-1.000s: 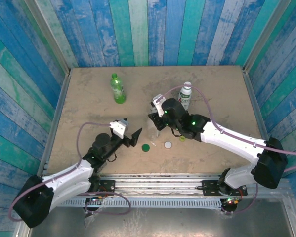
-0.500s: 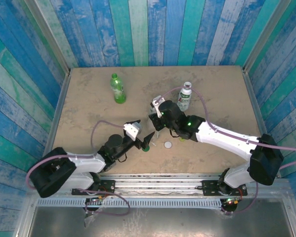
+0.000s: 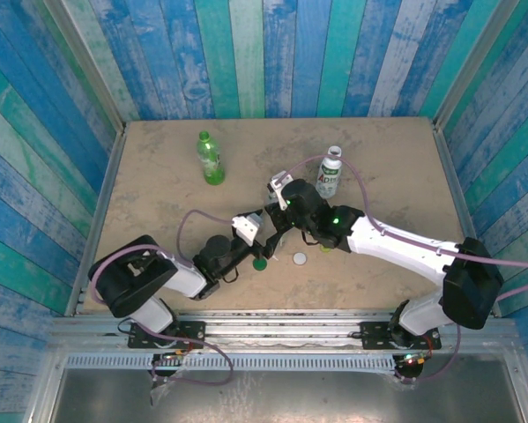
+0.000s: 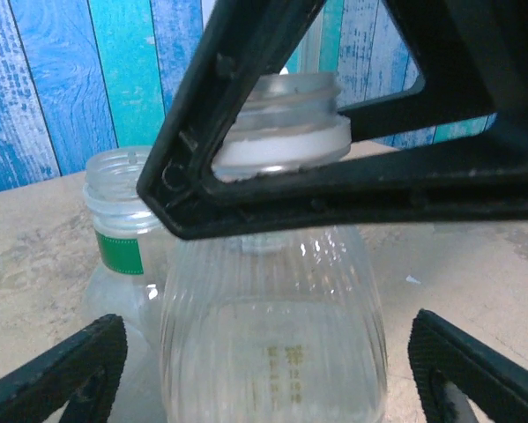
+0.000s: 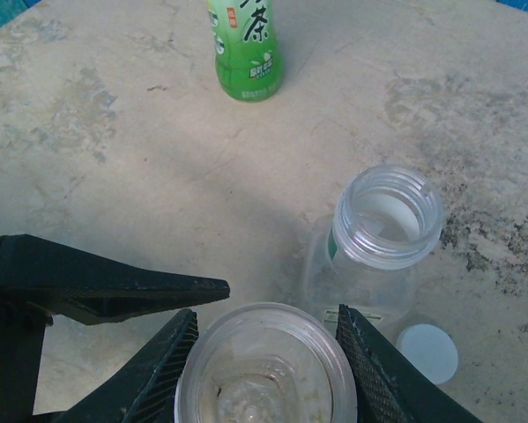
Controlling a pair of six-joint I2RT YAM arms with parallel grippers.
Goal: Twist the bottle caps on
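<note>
1. My left arm has swung in from the near-left side of the surface to the middle. My left end effector now sits low against the clear ribbed bottle. Its fingers are spread open on either side of the bottle's body, with a gap on each side, and they carry nothing.
2. On the way in it passed over the dark green cap without picking it up. That cap lies flat on the surface just on the near side of the bottle, and the white cap lies just to its right.
3. My right end effector has held its place. It is clamped on the ribbed bottle's neck, under the collar below the threads, and holds the bottle upright with its mouth open.
4. A second clear bottle, with a green band at its neck, stands just beside the first. It is also uncapped.
5. I judge that no cap is on its way to a bottle yet. My left end effector seems set to take the bottle's body, perhaps to steady it or take it over. A cap has still to be fetched.
6. The green tea bottle and the white labelled bottle stand well apart, farther back. I cannot tell whether they are capped.
</note>
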